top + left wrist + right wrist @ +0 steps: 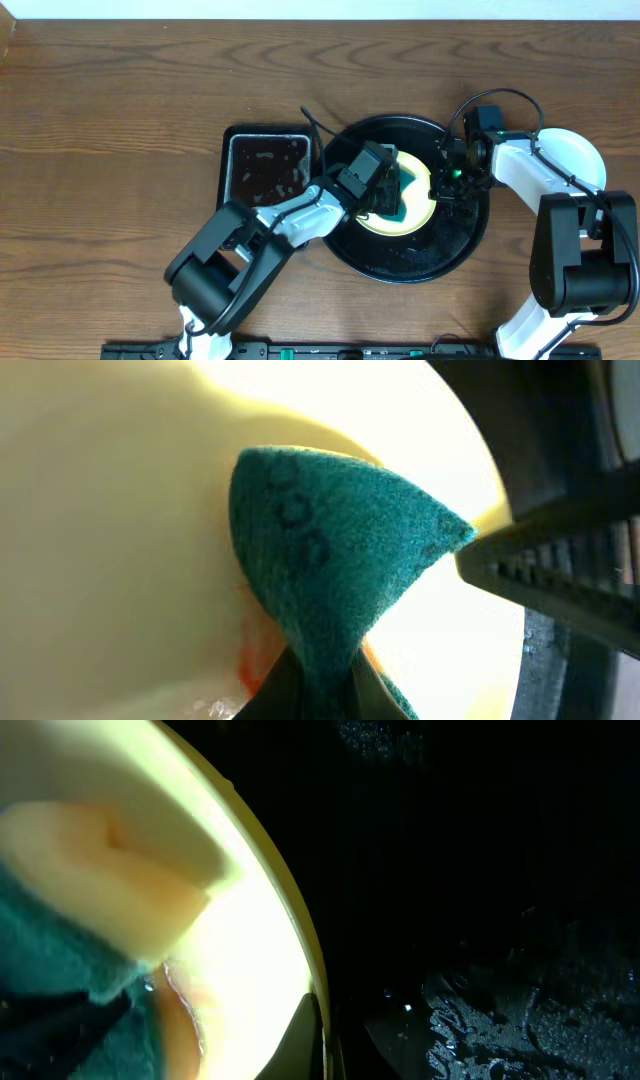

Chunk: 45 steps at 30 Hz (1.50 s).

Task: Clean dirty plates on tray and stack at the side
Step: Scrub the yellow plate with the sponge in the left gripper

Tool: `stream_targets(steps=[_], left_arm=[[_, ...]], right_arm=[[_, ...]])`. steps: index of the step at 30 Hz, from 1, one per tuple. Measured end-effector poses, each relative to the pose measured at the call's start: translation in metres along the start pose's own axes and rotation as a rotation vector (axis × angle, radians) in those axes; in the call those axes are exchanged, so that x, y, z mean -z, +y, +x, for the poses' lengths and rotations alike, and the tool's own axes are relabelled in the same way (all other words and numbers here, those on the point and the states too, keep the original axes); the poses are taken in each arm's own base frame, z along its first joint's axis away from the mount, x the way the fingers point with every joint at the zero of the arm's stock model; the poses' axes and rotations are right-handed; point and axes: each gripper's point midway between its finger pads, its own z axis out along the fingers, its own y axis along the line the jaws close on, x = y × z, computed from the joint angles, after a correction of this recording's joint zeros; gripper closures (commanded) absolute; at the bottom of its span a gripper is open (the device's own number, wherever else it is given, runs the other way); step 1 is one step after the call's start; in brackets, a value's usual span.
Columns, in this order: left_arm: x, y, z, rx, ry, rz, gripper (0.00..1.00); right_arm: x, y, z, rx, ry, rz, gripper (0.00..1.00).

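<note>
A dark wood-grain table fills the view, with a pale strip past its far edge. The wet round tray sits centre-right, 1 yellow plate on it. The left gripper pinches a green sponge on the plate. The right gripper is at the plate's right rim; its grip cannot be told. 1 pale plate lies right, a small tray left.

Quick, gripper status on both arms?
Left gripper: closed on the green sponge, which is pressed on the yellow plate.
Right gripper: appears closed on the yellow plate's rim.
</note>
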Motion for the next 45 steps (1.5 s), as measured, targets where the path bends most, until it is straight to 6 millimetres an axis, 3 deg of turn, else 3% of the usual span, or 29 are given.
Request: stream_targets(steps=[7, 12, 15, 20, 25, 27, 31, 34, 41, 45], left_arm=[[0.015, 0.028, -0.001, 0.067, 0.060, -0.097, 0.93], [0.037, 0.051, -0.018, 0.126, 0.039, -0.125, 0.93], [0.049, 0.041, -0.031, 0.104, -0.012, -0.087, 0.93], [0.066, 0.000, -0.052, 0.031, -0.118, 0.010, 0.92], [0.050, -0.029, -0.037, -0.036, -0.105, 0.056, 0.92], [0.038, -0.032, -0.029, -0.050, -0.088, 0.057, 0.93], [0.011, -0.016, -0.008, -0.043, -0.023, 0.011, 0.92], [0.005, 0.002, -0.003, -0.022, 0.000, -0.046, 0.92], [0.024, 0.026, -0.012, -0.007, 0.000, -0.112, 0.92], [0.058, 0.030, -0.031, -0.014, -0.055, -0.138, 0.92]], right_arm=[[0.000, 0.000, 0.001, -0.001, 0.002, -0.002, 0.99], [0.000, 0.001, 0.001, -0.001, 0.004, -0.005, 0.99], [-0.001, 0.001, 0.001, -0.001, 0.004, -0.007, 0.99], [-0.001, 0.001, 0.002, -0.001, 0.005, -0.007, 0.99], [-0.001, 0.001, 0.001, -0.001, 0.004, -0.007, 0.99], [-0.001, 0.001, 0.001, -0.001, 0.004, -0.007, 0.99], [-0.001, 0.001, 0.001, -0.001, 0.004, -0.007, 0.99], [-0.001, 0.001, 0.001, -0.001, 0.004, -0.007, 0.99], [-0.001, 0.001, 0.001, -0.001, 0.004, -0.007, 0.99], [-0.001, 0.001, 0.000, 0.001, -0.002, -0.009, 0.94]])
